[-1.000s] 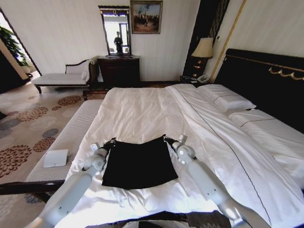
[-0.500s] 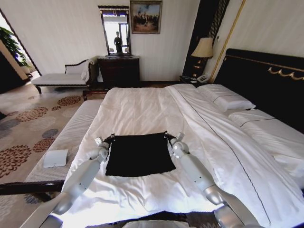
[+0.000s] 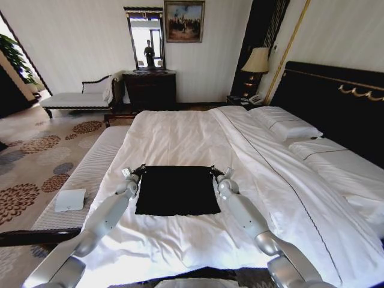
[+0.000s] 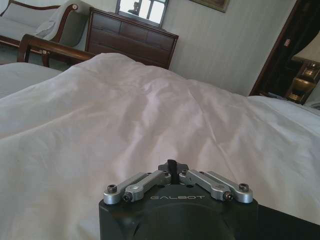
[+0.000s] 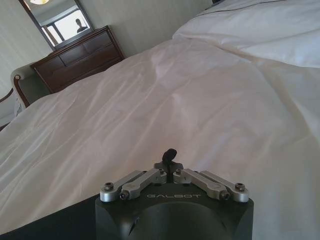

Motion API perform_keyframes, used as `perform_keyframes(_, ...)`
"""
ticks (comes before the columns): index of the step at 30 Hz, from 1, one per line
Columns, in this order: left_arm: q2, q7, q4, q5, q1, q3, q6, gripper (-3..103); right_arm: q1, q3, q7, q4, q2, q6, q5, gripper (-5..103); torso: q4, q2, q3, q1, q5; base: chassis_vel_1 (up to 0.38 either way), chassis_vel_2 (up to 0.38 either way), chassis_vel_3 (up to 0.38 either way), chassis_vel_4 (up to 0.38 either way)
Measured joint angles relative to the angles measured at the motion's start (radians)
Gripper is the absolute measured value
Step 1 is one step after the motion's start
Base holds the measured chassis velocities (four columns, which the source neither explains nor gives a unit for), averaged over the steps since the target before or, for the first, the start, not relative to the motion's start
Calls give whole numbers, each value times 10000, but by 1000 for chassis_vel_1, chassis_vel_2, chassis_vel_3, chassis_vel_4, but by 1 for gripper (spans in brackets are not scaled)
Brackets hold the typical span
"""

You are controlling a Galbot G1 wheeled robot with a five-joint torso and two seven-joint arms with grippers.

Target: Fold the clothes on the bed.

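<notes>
From the head view, the whole big bed (image 3: 180,135) with white sheets, white pillows and a tall dark headboard with gold trim is seen, and the black soft T-shirt (image 3: 177,189) is seen lying flat on the white cover, near the foot of the bed. It is much smaller than the bed. No white letters can be made out on it. It is shaped like a neat dark rectangle, with its far edge pulled straight between the two grippers.

In the left wrist view, only a dark strip of the shirt is seen at the picture's corner, beside the gripper body. In the right wrist view, a dark strip is seen beside that gripper's body too. The wrinkles in the white cover are shown much more clearly in these two views.

The left gripper (image 3: 139,171) is held at the shirt's far left corner, and its fingers (image 4: 171,167) are pressed together on a small black bit of cloth. The right gripper (image 3: 213,172) is held at the far right corner, and it is pinched on a little black tuft (image 5: 170,154) as well. Both silver arms are stretched forward, low over the cover, one along each side of the shirt.
</notes>
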Motion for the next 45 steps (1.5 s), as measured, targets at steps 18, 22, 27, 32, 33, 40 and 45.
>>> perform_keyframes(18, -283, 244, -1509, 685, 2420, -1548, -1395, 2, -2076, 849, -207, 801, 404, 2356, -3642, 1, 0, 0, 0, 1, -1, 0, 0, 0, 0)
perform_keyframes(22, -263, 233, -2083, 890, 2962, -1747, -1545, 2, -2749, 974, -227, 1223, 411, 2911, -4617, 1, -2, 1, -2, -1, -1, 0, 0, 0, 0)
perform_keyframes(27, -256, 111, -3234, 1236, 3918, -2120, -1696, 2, -3573, 1061, -245, 1956, 491, 3595, -6425, 1, -1, 1, -2, -2, -3, 0, 0, 0, 0)
perform_keyframes(32, -144, 37, -4060, 1301, 4720, -2585, -1726, 2, -4258, 1007, -250, 2706, 474, 3878, -7439, 1, -3, 1, -2, -2, -1, 0, 0, 0, 0)
perform_keyframes(33, -144, 37, -4060, 1301, 4720, -2585, -1726, 2, -4258, 1007, -250, 2706, 474, 3878, -7439, 1, -3, 1, -2, -2, -1, 0, 0, 0, 0)
perform_keyframes(40, 41, -46, -4655, 1267, 5353, -3311, -1776, 2, -4671, 1037, -162, 3327, 395, 3962, -7761, 1, -1, 0, -1, 0, -2, 0, 0, 0, 0)
perform_keyframes(45, 230, -57, -5047, 1252, 5590, -3427, -1757, 2, -4947, 1013, -165, 3677, 159, 4015, -7877, 1, -1, 1, 0, 1, -1, 0, 0, 0, 0)
